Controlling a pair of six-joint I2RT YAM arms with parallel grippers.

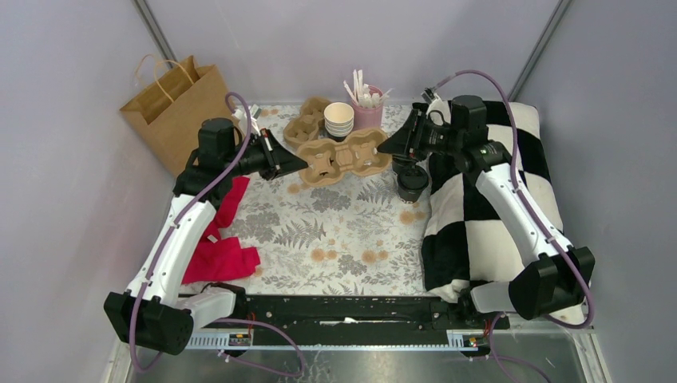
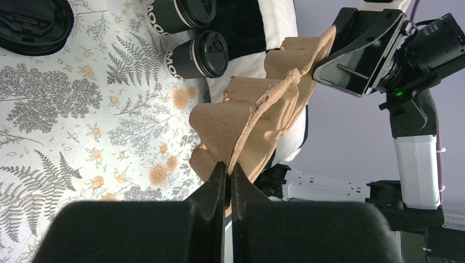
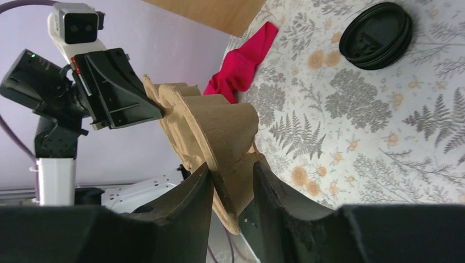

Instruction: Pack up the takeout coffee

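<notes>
Lavender walls box in a worktop (image 1: 343,231) covered with a fern-and-flower print cloth. At the back left there's a brown paper bag (image 1: 172,112). A red cloth (image 1: 219,251) is bunched up by the left arm, and a black-and-white checkered cushion (image 1: 487,199) takes up the right side.

Both arms are on one pulp cup carrier (image 1: 343,159), holding it off the cloth between them. The left gripper (image 1: 302,166) has its jaws pressed together on the thin rim at the carrier's left end, and the wrist view shows it as a tight pinch. The right gripper (image 1: 385,148) is on the opposite end. Its jaws are partway closed with the carrier's edge sitting loosely between them, against one finger with a gap to the other.

The takeout coffee (image 1: 412,182) stands upright on the worktop with its lid on, just beside the cushion's edge and below the right gripper. From the left wrist view a second lidded cup (image 2: 181,13) sits right next to it, a bit further back.

Behind the held carrier there's another carrier (image 1: 307,120) lying on the cloth, then a stack of lidless cups (image 1: 338,120) and a pink cup (image 1: 369,116) full of white sticks. The right wrist view also catches a low stack of black lids (image 3: 378,35) on the cloth.
</notes>
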